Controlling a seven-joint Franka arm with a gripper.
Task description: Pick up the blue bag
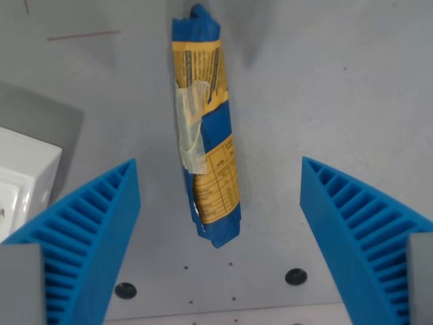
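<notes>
The blue bag (206,128) with yellow printed panels and a strip of clear tape lies lengthwise on the grey table, running from the top centre of the wrist view down toward the middle. My gripper (220,169) is open above it. The ribbed blue fingers (95,230) stand wide apart, one on each side of the bag's lower half, neither touching it. The bag's near end sits between the fingertips.
A white box (24,179) rests at the wrist view's left edge, close to the left finger. The grey table (338,81) has two black screw holes near the bottom and a thin red line at the top left.
</notes>
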